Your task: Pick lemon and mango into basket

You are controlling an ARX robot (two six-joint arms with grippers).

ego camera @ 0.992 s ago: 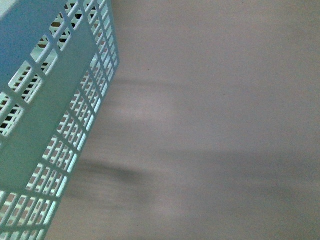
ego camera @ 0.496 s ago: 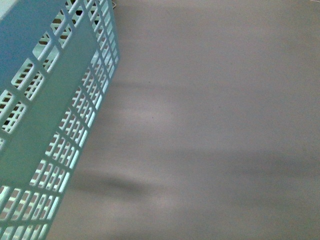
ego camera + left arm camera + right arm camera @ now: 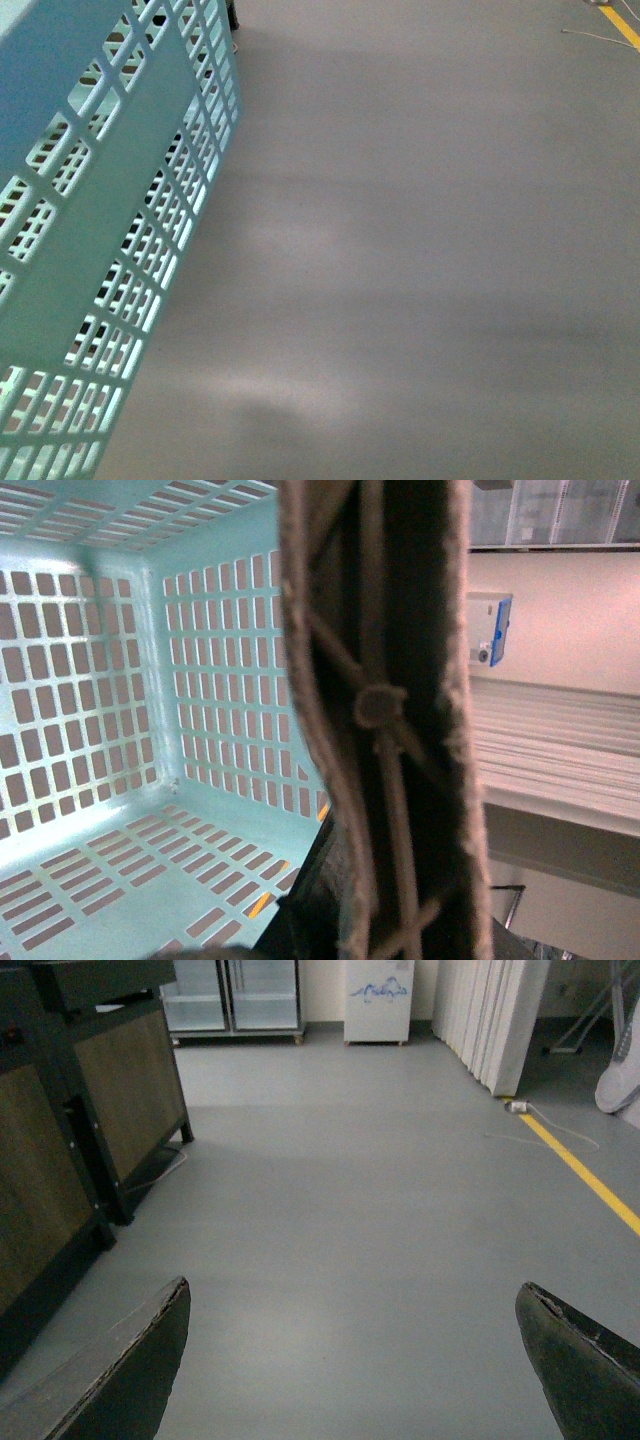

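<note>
The light-blue slotted basket [image 3: 95, 240] fills the left of the front view, seen from outside, tilted, above the grey floor. In the left wrist view its inside [image 3: 120, 730] shows empty, with grid walls and floor. My left gripper is shut on the basket's brown handle [image 3: 385, 710], which crosses that view close to the camera and hides the jaws. My right gripper [image 3: 355, 1360] is open and empty, its two dark fingertips [image 3: 140, 1360] spread wide over bare grey floor. The lemon and the mango are out of view.
In the right wrist view a dark wooden cabinet [image 3: 80, 1130] stands at one side, glass-door fridges [image 3: 235, 995] and a white unit [image 3: 380, 1000] at the far wall, and a yellow floor line [image 3: 590, 1185] with a cable beside it. The front view shows grey floor [image 3: 420, 260].
The front view has shifted a little: the basket sits slightly further right and the floor is less blurred. A yellow line has come into view at the top right corner.
</note>
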